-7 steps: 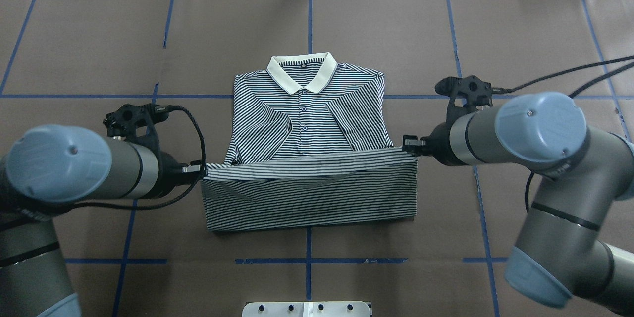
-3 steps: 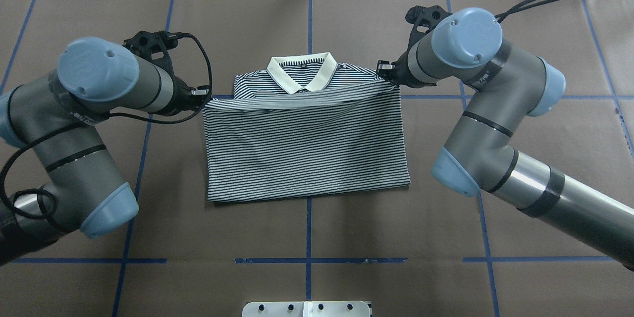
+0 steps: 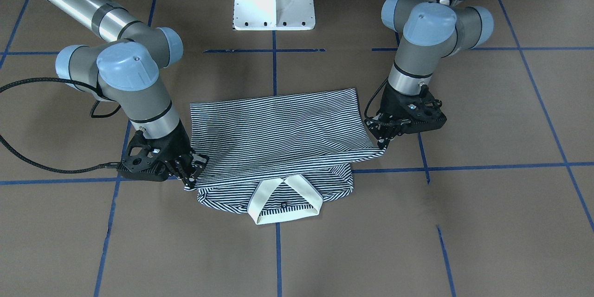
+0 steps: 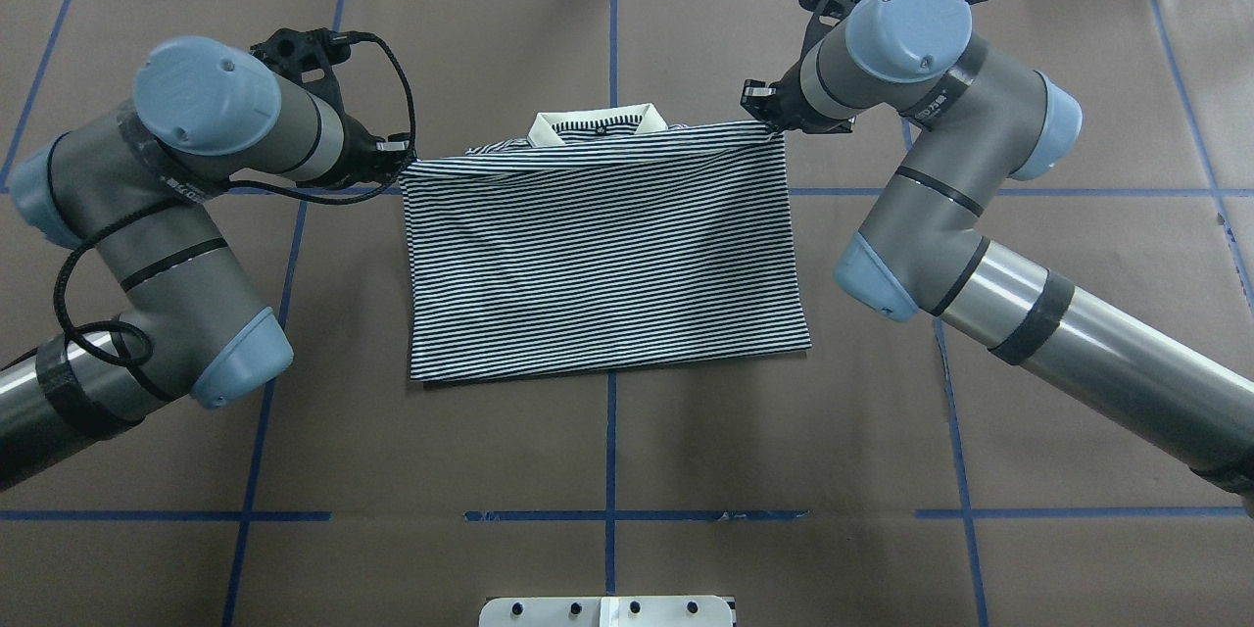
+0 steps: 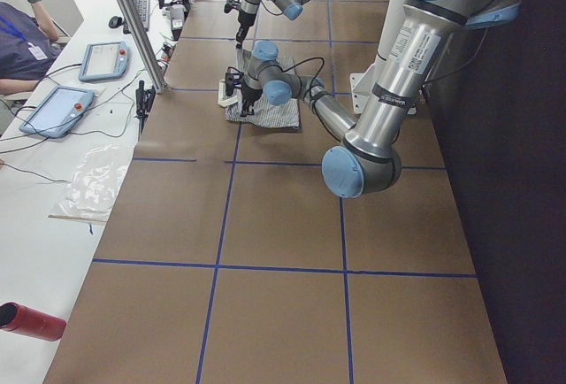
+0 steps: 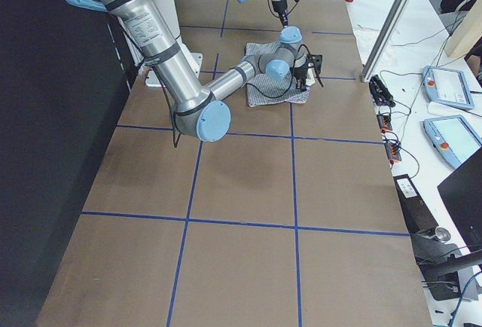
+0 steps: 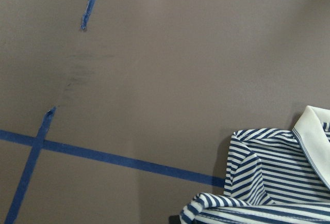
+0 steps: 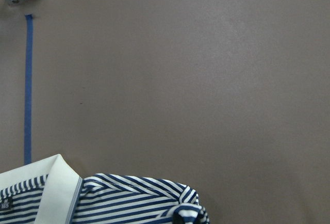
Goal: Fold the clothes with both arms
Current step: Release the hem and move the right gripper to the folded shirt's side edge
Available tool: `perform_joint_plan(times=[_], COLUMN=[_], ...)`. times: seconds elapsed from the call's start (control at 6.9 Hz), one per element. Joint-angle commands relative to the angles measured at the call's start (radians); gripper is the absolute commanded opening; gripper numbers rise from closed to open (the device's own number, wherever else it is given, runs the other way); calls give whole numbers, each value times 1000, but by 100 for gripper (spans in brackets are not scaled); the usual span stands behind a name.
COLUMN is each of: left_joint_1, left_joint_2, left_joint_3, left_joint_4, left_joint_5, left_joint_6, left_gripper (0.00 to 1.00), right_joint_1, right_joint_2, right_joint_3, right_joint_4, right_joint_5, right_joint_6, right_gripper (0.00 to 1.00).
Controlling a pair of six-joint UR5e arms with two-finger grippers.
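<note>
The left gripper [image 4: 400, 155] and right gripper [image 4: 762, 110] are each clamping a hem corner of the striped polo shirt [image 4: 602, 255], stretched between them. Lowering both corners evenly, just short of the collar [image 4: 598, 124], is looking wisest. The shirt's collar end is pointing onward past the grippers, its long axis running gripper to gripper.

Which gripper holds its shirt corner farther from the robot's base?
The right gripper: its corner of the shirt is level with the collar; the left gripper holds its corner nearer the base.

Table [image 4: 627, 470] lies open before the shirt [image 4: 602, 255] (left arm [image 4: 167, 245], right arm [image 4: 931, 206] flank it).
</note>
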State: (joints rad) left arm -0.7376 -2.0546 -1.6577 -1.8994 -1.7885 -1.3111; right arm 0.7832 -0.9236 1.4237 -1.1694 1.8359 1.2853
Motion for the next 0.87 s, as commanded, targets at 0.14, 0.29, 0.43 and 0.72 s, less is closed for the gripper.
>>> perform_joint_plan(times=[0.14,0.29,0.43,0.72], left_joint_1=[1,4,6,3], left_joint_2=[-50,-61,-62,-76], left_joint_3=[70,85,93,88], left_joint_4=[-18,-18,-20,-12], left_joint_5=[0,1,4,0], left_joint_6=[-17,-52,-53,-56], left_gripper=[0,14,99,100], right_joint_1=[-4,-5,-5,-6], right_joint_2=[15,14,11,3], right_joint_3=[-17,-17,-15,-15], right_joint_4=[5,7,7,7], right_joint_5=[2,3,6,20], right_joint_6=[3,2,2,2], right_gripper=[0,0,17,100])
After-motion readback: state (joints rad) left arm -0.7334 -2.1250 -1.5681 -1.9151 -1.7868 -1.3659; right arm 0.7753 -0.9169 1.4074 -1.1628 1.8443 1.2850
